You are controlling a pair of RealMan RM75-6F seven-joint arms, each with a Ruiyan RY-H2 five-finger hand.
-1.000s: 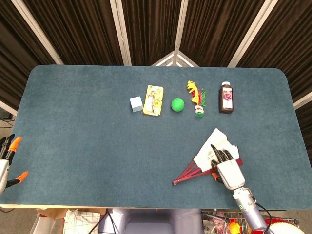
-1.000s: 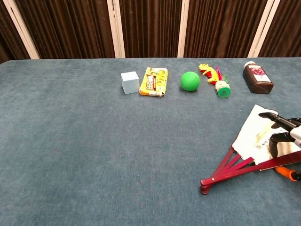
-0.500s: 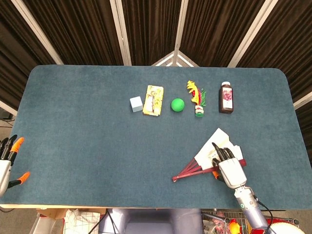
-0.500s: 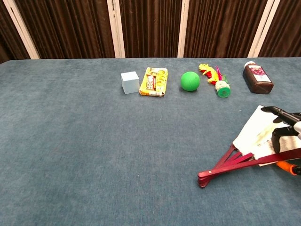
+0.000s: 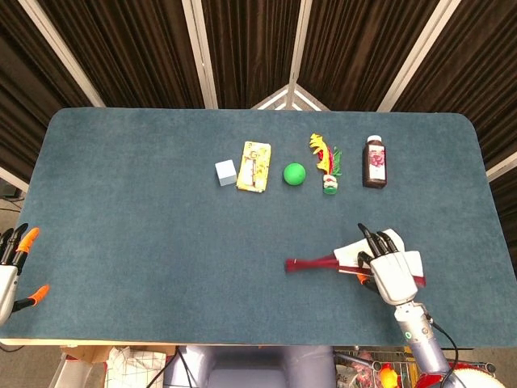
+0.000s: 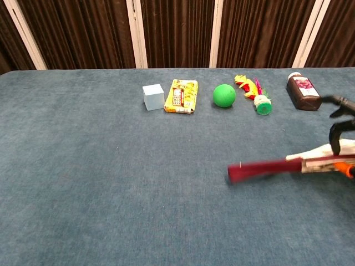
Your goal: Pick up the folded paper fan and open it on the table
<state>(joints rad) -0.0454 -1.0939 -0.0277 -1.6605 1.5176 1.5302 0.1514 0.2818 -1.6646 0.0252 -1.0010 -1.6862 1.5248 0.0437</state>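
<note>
The paper fan [image 5: 323,262] has dark red ribs and a white leaf. My right hand [image 5: 391,273] grips it by the leaf end near the table's front right, with the ribs pointing left. In the chest view the fan [image 6: 266,168] shows almost edge-on and blurred, and seems raised off the blue cloth. Only the fingers of the right hand [image 6: 339,130] show at that view's right border. My left hand [image 5: 11,268] hangs off the table's left front corner, fingers apart and holding nothing.
Along the back stand a pale blue cube [image 5: 225,172], a yellow packet [image 5: 254,166], a green ball [image 5: 294,173], a feathered shuttlecock [image 5: 325,162] and a brown bottle [image 5: 374,162]. The blue table [image 5: 145,242] ends just behind my right wrist.
The fan lay partly spread on the table. Now my right hand has turned and lifted it, so it shows edge-on with the ribs swung level, and the hand has shifted slightly right.
</note>
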